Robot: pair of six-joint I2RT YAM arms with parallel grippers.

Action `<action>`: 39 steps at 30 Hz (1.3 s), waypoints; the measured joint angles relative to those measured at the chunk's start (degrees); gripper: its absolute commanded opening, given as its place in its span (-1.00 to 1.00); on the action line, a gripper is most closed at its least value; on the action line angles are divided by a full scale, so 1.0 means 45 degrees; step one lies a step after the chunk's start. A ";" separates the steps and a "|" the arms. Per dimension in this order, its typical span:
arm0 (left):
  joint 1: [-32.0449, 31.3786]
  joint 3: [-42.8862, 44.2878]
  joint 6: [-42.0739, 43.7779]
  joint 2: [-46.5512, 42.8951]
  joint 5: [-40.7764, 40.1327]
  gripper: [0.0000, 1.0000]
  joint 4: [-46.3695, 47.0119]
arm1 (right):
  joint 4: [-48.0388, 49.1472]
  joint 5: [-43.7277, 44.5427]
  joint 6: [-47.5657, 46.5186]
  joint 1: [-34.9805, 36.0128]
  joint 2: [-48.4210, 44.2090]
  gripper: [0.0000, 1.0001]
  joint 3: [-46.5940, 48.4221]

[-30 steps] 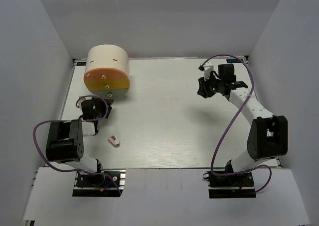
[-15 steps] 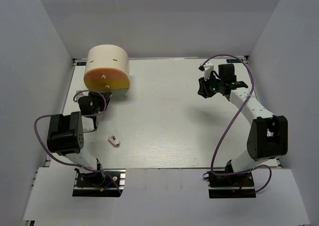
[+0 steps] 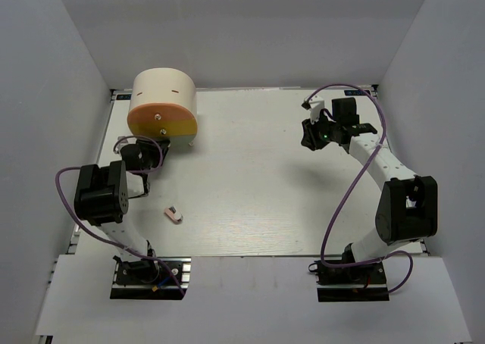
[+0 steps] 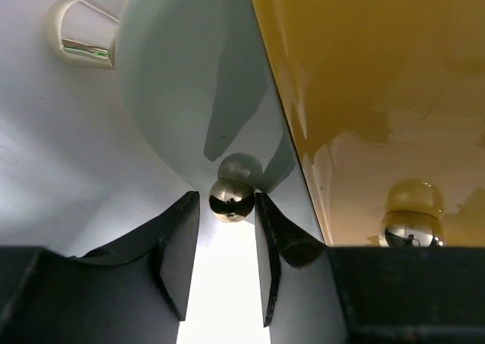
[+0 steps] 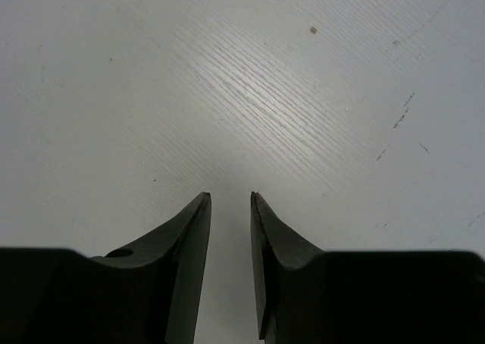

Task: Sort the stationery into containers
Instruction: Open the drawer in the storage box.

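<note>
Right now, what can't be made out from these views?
Drawer contents: top view, the organizer walls and fronts hide them.
Whether the left end effector touches the knob: left wrist view, gaps too fine to judge.
Detail of the eraser: top view, too small.
Lower part of the second knob: left wrist view, end effector body covers it.

My top camera is looking down from above and behind my bases, taking in the whole surface [image 3: 258, 177]. My left wrist camera is peering along its jaws, very near the organizer [image 4: 379, 94] front, which the top view is also showing. My right one is facing bare surface closely.
</note>
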 measured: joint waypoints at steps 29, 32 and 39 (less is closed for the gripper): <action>0.0039 -0.1010 -0.0019 0.0408 0.0699 -0.78 0.2210 | -0.0282 0.0005 -0.0029 0.0000 0.0170 -0.33 0.0393; 0.0044 -0.1700 0.0005 -0.0199 0.0738 -0.78 0.2210 | -0.0282 -0.0107 -0.0029 0.0005 0.0170 -0.33 0.0403; 0.0049 -0.2448 0.0253 -0.1389 0.0792 -0.75 0.1447 | -0.0291 -0.0452 -0.0058 0.0029 0.0170 -0.33 0.0403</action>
